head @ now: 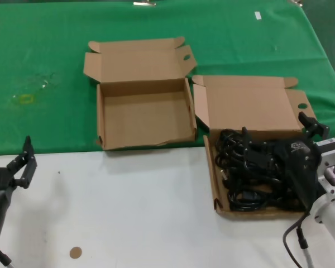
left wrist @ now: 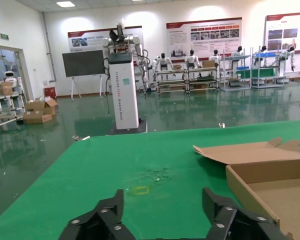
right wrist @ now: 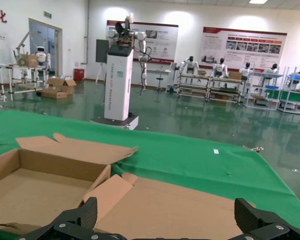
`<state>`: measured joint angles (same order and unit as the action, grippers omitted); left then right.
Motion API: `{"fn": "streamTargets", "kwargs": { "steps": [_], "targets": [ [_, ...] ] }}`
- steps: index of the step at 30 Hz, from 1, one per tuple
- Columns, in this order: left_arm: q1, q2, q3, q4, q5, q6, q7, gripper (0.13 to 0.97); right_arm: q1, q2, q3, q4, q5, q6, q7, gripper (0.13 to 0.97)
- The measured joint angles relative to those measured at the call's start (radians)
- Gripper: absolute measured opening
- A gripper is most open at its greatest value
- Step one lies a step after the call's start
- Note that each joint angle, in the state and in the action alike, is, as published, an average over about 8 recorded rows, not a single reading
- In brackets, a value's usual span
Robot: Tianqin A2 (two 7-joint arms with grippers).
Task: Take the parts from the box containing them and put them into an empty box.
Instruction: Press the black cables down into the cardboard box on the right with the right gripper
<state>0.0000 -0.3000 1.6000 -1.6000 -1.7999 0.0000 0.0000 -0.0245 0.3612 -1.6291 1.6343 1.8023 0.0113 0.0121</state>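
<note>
The coiled black power cords (head: 257, 173) lie heaped in the right-hand cardboard box (head: 212, 184) directly beneath the right hand (head: 310, 142), released and far nearer than the released left hand (head: 22, 164) parked at the tabletop's (head: 134, 212) left edge.

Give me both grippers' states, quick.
Left gripper: open, holding nothing, parked over the white table.
Right gripper: open, empty, above the power cords.
</note>
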Motion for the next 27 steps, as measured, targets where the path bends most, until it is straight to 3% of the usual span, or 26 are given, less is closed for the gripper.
{"fn": "streamTargets", "kwargs": {
  "steps": [18,27],
  "targets": [
    [0.0,0.0,0.0,0.0,0.0,0.0,0.0,0.288,-0.024,0.215,-0.05,0.029,0.035,-0.038,0.043,0.966],
    [0.0,0.0,0.0,0.0,0.0,0.0,0.0,0.18,-0.048,0.357,-0.033,0.017,0.02,-0.136,0.056,0.966]
  ]
}}
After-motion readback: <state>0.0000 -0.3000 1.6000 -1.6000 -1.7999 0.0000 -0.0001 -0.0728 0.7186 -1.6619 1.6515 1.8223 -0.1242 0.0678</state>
